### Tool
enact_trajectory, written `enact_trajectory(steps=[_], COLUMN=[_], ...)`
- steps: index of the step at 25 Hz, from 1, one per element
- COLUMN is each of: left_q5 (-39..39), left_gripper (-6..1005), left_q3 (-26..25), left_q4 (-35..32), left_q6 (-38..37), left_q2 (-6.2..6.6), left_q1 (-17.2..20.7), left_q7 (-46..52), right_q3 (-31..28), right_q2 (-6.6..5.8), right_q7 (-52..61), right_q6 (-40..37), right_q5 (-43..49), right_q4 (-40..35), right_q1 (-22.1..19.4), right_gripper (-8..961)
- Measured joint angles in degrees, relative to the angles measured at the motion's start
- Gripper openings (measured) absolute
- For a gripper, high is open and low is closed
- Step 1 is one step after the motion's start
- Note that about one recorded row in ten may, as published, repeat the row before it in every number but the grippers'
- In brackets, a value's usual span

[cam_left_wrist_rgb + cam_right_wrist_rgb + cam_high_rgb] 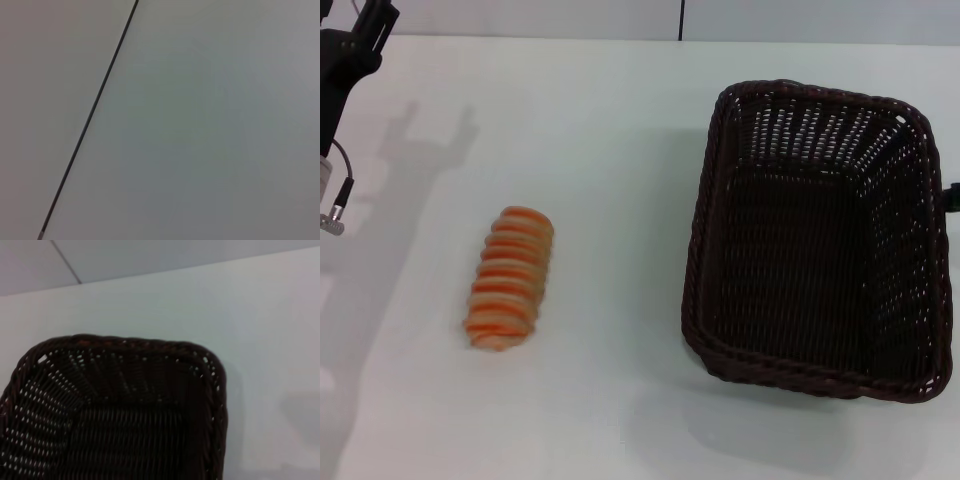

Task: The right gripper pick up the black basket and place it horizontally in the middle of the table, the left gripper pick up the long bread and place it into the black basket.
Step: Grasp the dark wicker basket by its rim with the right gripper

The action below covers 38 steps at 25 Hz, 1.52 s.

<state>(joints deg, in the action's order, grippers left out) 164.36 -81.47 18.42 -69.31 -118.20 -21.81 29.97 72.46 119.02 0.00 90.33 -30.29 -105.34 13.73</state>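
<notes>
The black basket [820, 240] is on the right half of the white table [620, 120], its long side running front to back. It casts a broad shadow in front of it. One end of it shows in the lower left of the right wrist view [125, 405]. The long bread [510, 278], striped orange and cream, lies on the table's left half, apart from the basket. My left gripper [365, 35] is at the far left corner, well behind the bread. Only a small black part of my right gripper [952, 200] shows at the basket's right rim.
The table's far edge meets a grey wall with a dark vertical seam [681, 20]. The left wrist view holds only a plain grey surface with a thin dark line [90, 120]. A cable with a plug [335, 215] hangs from the left arm.
</notes>
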Motion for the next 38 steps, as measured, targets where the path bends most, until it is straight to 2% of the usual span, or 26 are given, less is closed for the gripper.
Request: enact_trajectory(steps=[10,17,38], left_q5=[0.0,0.0,0.0], left_gripper=[836,836,835], left_q3=[0.09,0.09,0.07], left_q4=[-0.15,-0.15,0.02], left_q6=[-0.05,-0.17,-0.39], left_q2=[0.0,0.0,0.09], left_q1=[-0.07,-0.07,0.08], left_q7=[0.02,0.05,0.18], right_q3=[2.59,2.65,4.98], right_q2=[0.16,0.11,0.17], right_q7=[-0.12,-0.95,-1.37], right_q6=[-0.93,-2.3,-5.1], right_q5=[-0.33,-3.08,-3.1], right_q4=[2.43,4.44,8.94], right_q1=[0.05,0.01,0.67], right_gripper=[618,617,617])
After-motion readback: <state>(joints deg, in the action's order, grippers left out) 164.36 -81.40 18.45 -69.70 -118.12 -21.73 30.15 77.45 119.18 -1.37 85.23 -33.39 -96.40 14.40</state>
